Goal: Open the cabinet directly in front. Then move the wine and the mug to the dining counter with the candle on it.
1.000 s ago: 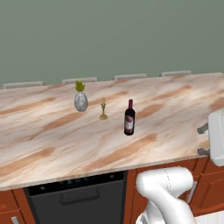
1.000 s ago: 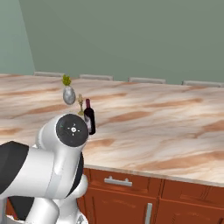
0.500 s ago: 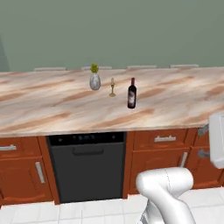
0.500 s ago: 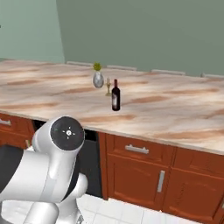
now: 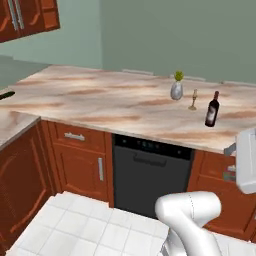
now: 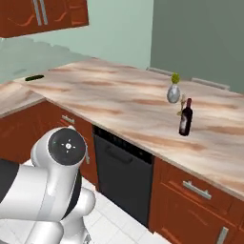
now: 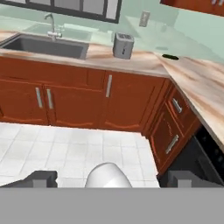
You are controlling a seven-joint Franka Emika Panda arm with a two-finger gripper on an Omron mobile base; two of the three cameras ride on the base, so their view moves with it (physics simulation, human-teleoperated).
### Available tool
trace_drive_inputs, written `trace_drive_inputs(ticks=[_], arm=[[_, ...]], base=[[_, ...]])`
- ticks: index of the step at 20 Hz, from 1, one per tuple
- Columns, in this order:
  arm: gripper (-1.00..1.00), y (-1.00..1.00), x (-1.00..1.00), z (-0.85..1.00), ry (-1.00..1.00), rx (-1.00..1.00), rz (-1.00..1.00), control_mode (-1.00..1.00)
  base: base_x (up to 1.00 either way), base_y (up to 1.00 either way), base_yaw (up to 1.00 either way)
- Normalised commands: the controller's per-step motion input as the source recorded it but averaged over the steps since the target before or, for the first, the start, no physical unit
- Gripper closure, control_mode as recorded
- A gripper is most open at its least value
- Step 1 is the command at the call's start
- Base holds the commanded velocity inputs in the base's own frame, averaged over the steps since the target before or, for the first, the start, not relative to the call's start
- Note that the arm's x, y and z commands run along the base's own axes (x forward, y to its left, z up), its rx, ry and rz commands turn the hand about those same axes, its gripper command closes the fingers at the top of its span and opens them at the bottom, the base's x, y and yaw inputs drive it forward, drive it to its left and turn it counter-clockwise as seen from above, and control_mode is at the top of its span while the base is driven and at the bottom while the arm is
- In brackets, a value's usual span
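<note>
Two dark fingertips (image 7: 41,178) of the gripper (image 7: 111,179) stand wide apart at the bottom of the hand view, with nothing between them. Ahead of them lie white floor tiles (image 7: 65,144) and base cabinets (image 7: 87,98) under a sink (image 7: 46,46) and a toaster (image 7: 123,45). Well apart from the gripper, the wine (image 5: 212,109) stands upright on the dining counter (image 5: 100,100), just beside the candle (image 5: 193,100) and near a grey vase (image 5: 176,89). One corner of the cabinet (image 5: 27,19) hangs high on the left.
</note>
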Motion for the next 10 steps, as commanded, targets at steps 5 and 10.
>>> trace_drive_inputs(ticks=[5,10], arm=[[-1.0,0.0,0.0,0.0,0.0,0.0,0.0,1.0],[-1.0,0.0,0.0,0.0,0.0,0.0,0.0,1.0]], base=[[-0.01,0.14,0.75],[-0.01,0.16,0.71]])
